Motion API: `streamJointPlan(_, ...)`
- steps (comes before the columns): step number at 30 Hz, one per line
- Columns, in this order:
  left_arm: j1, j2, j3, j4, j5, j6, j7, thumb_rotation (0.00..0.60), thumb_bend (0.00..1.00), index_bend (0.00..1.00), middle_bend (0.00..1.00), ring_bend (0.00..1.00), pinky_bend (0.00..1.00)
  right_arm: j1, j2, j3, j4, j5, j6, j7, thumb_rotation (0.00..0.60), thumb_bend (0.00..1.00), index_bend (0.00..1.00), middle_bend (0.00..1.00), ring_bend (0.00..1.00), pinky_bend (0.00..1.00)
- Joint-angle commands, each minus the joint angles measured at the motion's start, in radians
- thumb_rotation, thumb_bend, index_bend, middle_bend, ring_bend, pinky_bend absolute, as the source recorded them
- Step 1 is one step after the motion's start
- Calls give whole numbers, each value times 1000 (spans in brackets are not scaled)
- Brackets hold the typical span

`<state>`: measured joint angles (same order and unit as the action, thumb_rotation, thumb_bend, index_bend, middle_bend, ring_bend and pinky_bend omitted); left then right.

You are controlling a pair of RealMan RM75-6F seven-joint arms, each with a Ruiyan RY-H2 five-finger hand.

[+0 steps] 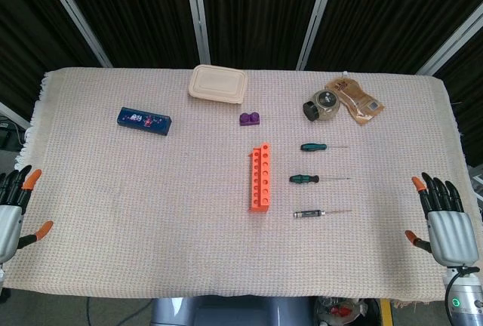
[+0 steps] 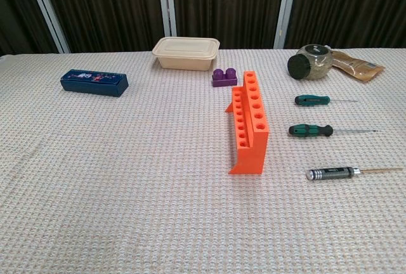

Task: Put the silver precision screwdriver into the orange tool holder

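Silver precision screwdriver (image 2: 333, 172) flat on the cloth, just right of the upright orange tool holder (image 2: 248, 122)

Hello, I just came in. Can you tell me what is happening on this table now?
Nothing is being handled yet. The left hand and right hand hover open above the near edges of the table, holding nothing. The silver screwdriver lies flat to the right of the orange holder, apart from it, nearest to the robot of three screwdrivers. Two green screwdrivers lie behind it. The holder's holes show no tools in them.
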<state>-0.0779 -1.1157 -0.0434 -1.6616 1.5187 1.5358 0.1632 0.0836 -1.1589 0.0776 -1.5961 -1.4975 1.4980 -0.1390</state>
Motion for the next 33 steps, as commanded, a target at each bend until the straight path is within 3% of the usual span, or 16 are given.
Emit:
streamJointPlan(1,-2,0,4,-5,3,-7,2,600,180,0,0,0,0,2,1,1,0,3,-4,1,600,1,59,14,0,0)
streamJointPlan(23,-5,18,12,-23,-3,-31,6,600,181,0,0,0,0,3,-2,-9,11,-10,-10,21,600,91,161,28,0,0)
streamJointPlan(33,-24,7,1,-10,-6,-49,8,600,182,0,0,0,0,39,-2,-2,-15,-34,-40,-42,600,167,267,50,0,0)
